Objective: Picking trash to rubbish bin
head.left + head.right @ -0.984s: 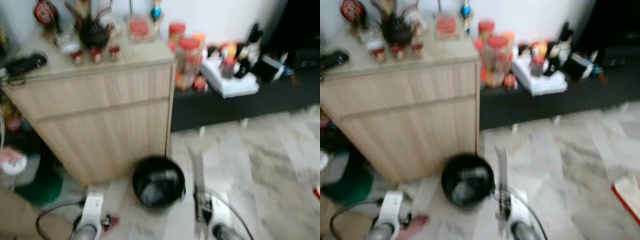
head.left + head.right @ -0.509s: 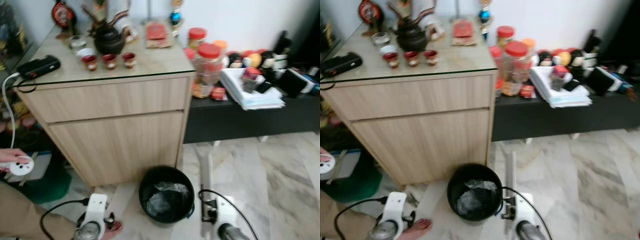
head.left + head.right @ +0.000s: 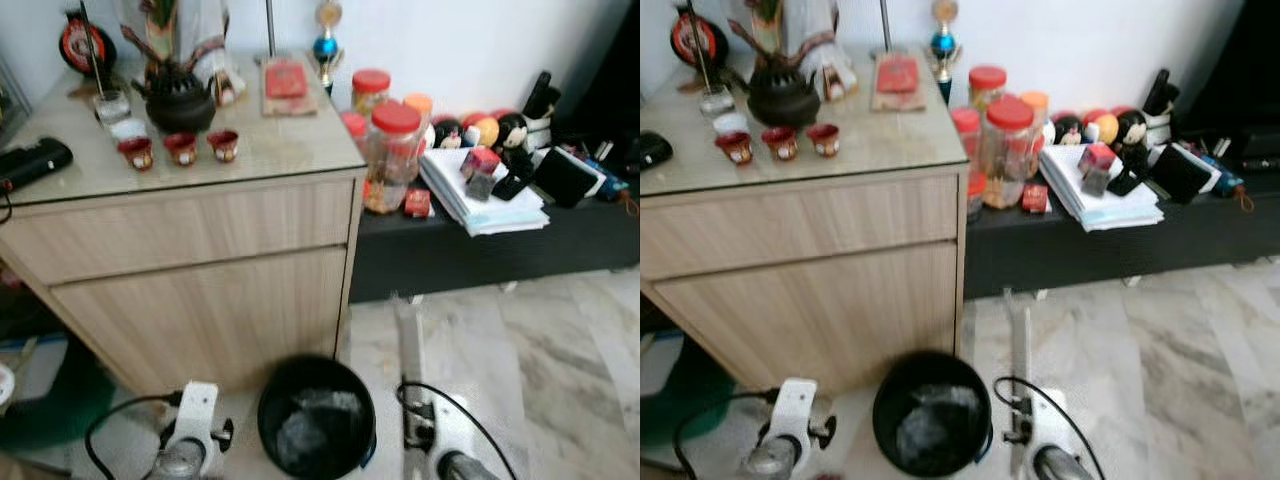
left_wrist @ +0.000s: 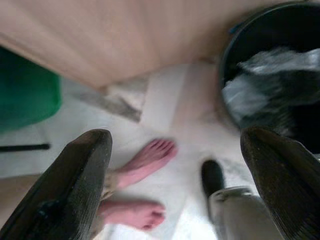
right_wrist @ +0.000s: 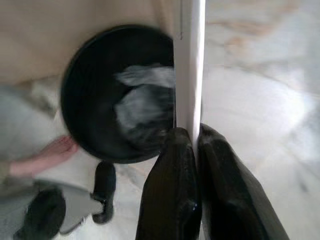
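A round black bin [image 3: 315, 415] stands on the marble floor at the foot of a wooden cabinet, with crumpled grey plastic [image 5: 142, 102] inside. My right gripper [image 5: 197, 137] is shut on a long white strip [image 3: 407, 350] that runs forward beside the bin's right rim. In the right wrist view the strip [image 5: 189, 65] crosses the bin's edge. My left gripper [image 4: 175, 135] is open, its fingers [image 4: 82, 175] spread wide, low over the floor left of the bin [image 4: 270, 75].
The wooden cabinet [image 3: 200, 270] carries a teapot and red cups. To the right, a low black shelf [image 3: 480, 250] holds jars and papers. A person's bare feet [image 4: 147, 157] are on the floor by my left gripper. Something green [image 4: 25, 95] lies at the left.
The camera has shifted, so the bin sits lower in the picture. A person's hand with a white object at the left edge has left the view. My right gripper still grips the strip.
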